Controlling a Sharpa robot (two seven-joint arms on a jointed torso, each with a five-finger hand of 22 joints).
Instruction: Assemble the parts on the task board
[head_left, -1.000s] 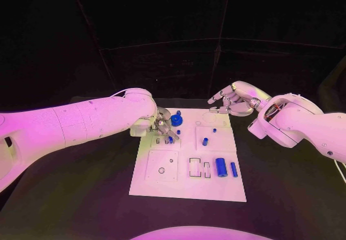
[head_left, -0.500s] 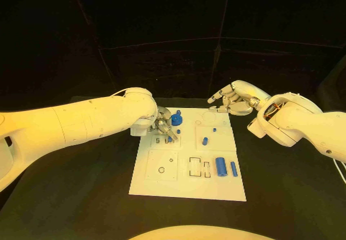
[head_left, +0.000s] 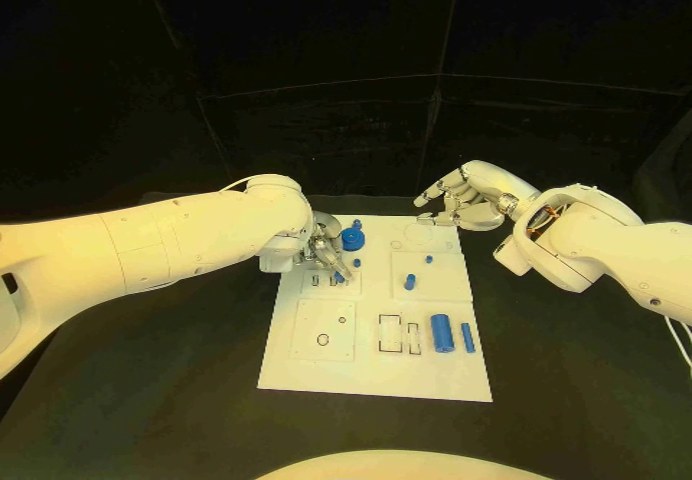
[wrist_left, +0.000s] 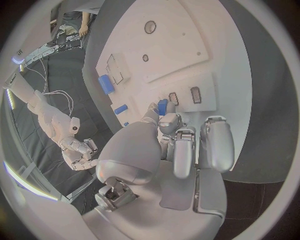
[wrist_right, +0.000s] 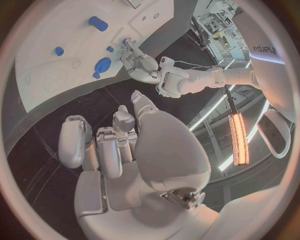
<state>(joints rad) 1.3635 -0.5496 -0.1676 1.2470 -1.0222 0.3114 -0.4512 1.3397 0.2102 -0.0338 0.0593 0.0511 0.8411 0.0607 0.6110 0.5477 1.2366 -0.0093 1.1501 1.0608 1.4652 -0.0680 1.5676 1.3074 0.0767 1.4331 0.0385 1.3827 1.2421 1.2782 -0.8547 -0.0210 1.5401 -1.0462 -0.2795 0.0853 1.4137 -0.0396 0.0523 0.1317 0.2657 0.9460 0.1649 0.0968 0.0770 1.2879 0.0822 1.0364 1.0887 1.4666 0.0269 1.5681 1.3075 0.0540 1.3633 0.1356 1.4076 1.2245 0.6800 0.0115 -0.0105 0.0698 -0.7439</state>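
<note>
The white task board (head_left: 378, 372) lies in the middle of the black table. My left hand (head_left: 320, 252) is over the board's far left part and pinches a small blue part (wrist_left: 162, 106) at its fingertips, just above two small slots (wrist_left: 195, 95). A blue round knob (head_left: 352, 239) stands just beyond that hand. Small blue pegs (head_left: 428, 261) and a short blue piece (head_left: 410, 283) stand mid-board. A thick blue cylinder (head_left: 443, 333) and a thinner one (head_left: 467, 337) lie on the right side. My right hand (head_left: 469, 200) hovers above the far right corner, fingers loosely bent, holding nothing.
Rectangular cut-outs (head_left: 391, 334) and small holes (head_left: 325, 341) mark the board's near half. Black table (head_left: 159, 380) surrounds the board on all sides. From the right wrist, the board (wrist_right: 50, 75) and my left hand (wrist_right: 142, 64) show beyond my right hand (wrist_right: 125, 145).
The left hand's fingers have shifted slightly over the small slots, still with the blue part. The right hand has stayed where it was.
</note>
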